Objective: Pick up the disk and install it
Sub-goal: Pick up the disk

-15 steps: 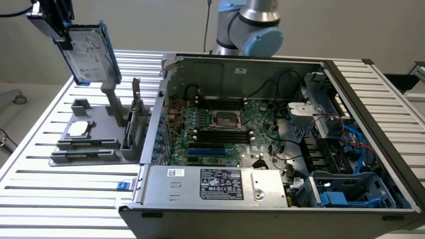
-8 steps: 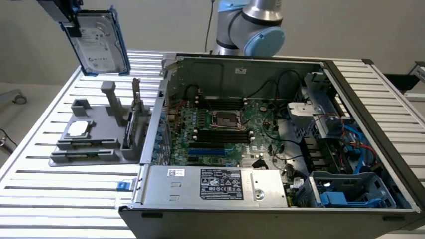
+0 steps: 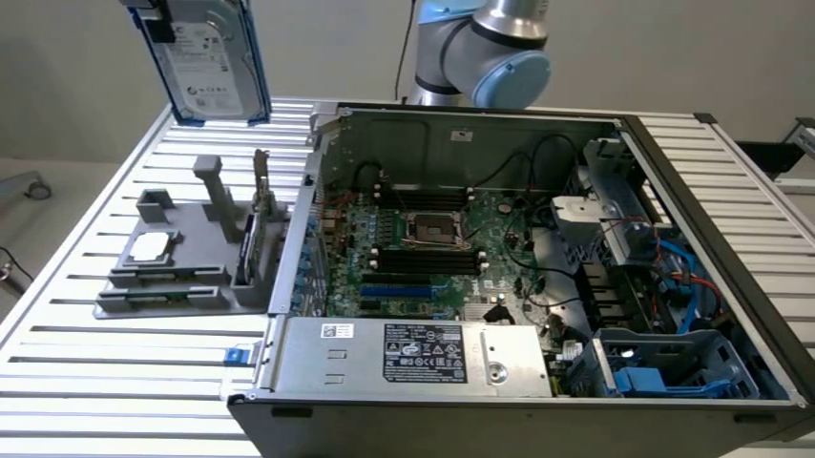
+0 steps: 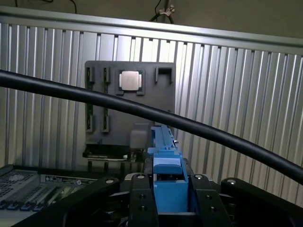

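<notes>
Disk point(image 3: 210, 62) in gripper point(image 4: 167, 204), chip point(image 3: 151, 246) in holder point(image 3: 185, 275)

One disk point(image 3: 212, 63), one chip point(image 3: 151, 245), one holder point(image 3: 178, 301), one computer case point(image 3: 459, 143).

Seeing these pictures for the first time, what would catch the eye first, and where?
First the disk, hanging in the air at the exterior view's upper left, clamped by its blue rail in the end effector. Next the open computer case with its green motherboard, across the middle and right. Beside it, on that view's left, a grey fixture carries a small silver chip.
</notes>
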Controlling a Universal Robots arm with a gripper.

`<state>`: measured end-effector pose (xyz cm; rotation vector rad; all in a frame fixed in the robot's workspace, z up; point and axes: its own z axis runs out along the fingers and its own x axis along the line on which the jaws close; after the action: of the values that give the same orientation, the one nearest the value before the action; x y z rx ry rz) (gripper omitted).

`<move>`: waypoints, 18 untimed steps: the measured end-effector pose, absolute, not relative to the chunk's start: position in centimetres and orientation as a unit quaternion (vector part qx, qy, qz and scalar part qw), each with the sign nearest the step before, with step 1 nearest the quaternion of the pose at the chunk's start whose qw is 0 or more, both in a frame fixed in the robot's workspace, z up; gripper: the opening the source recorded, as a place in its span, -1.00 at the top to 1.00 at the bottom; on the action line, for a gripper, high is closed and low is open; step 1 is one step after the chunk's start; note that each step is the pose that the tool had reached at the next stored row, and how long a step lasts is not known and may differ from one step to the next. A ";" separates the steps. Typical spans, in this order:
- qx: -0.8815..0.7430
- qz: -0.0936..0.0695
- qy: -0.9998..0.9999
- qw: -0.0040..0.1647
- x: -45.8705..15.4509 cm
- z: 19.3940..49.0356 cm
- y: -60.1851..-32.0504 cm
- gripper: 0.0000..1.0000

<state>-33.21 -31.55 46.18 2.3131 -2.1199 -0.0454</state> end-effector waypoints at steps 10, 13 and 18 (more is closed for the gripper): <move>0.737 -0.015 -0.676 0.001 -29.1 46.6 -33.4 0.35; 0.737 -0.015 -0.676 0.001 -27.8 46.6 -33.8 0.35; 0.737 -0.015 -0.676 0.001 -25.5 46.6 -34.4 0.35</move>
<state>-25.49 -34.38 46.61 2.3137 -2.1204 -0.0468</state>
